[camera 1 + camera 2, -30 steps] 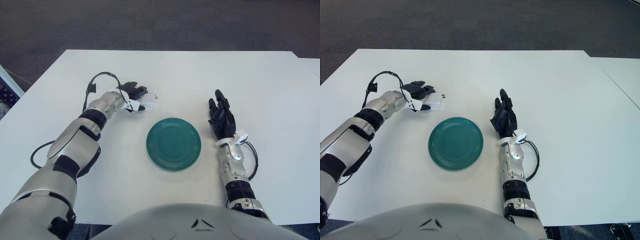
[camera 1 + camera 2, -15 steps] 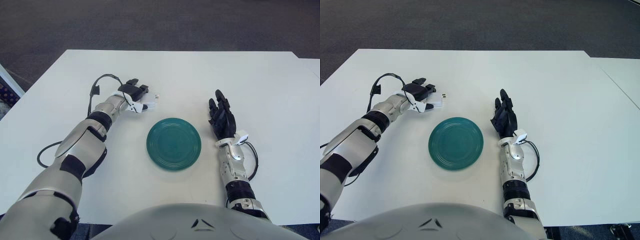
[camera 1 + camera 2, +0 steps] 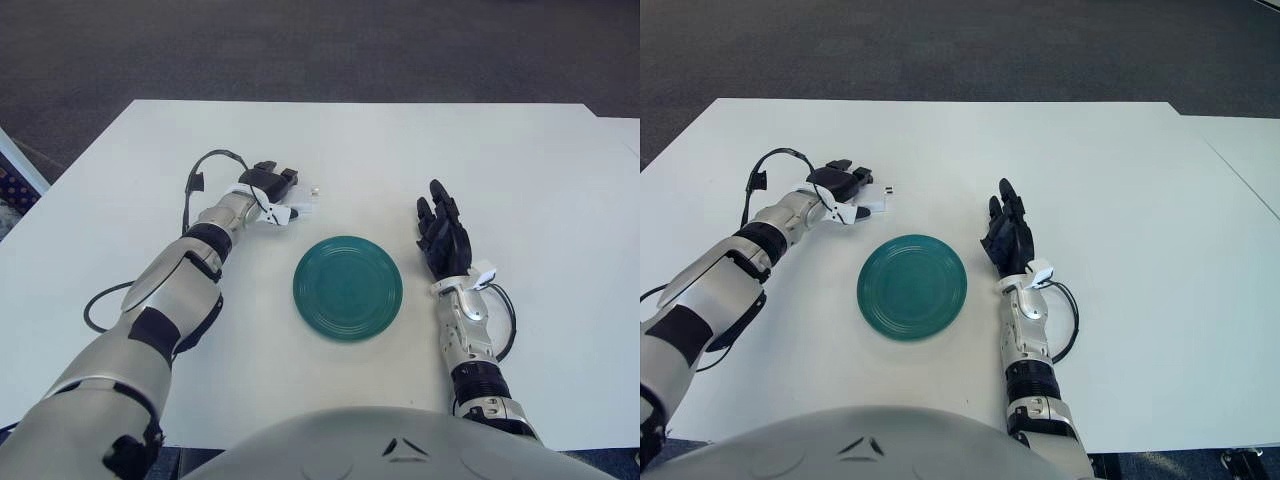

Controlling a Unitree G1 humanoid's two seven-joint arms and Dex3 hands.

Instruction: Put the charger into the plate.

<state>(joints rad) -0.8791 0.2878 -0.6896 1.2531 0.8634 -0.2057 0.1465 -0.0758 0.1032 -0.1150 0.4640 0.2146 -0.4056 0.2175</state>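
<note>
Beyond the plate's far-left edge, the small white charger sits at the fingertips of the left hand, whose dark fingers are still spread open around its near end; whether it is lifted or rests on the white table cannot be told. The green plate lies empty, just near and right of the charger, apart from it. There is no hold yet; once gripped, the charger could slip or twist out on the way over, or land on the rim and slide off. A black cable loops from the left wrist on the far side and could drag against the forearm. Nothing stands between charger and plate. To the plate's right shows the right hand, fingers straight and holding nothing.
</note>
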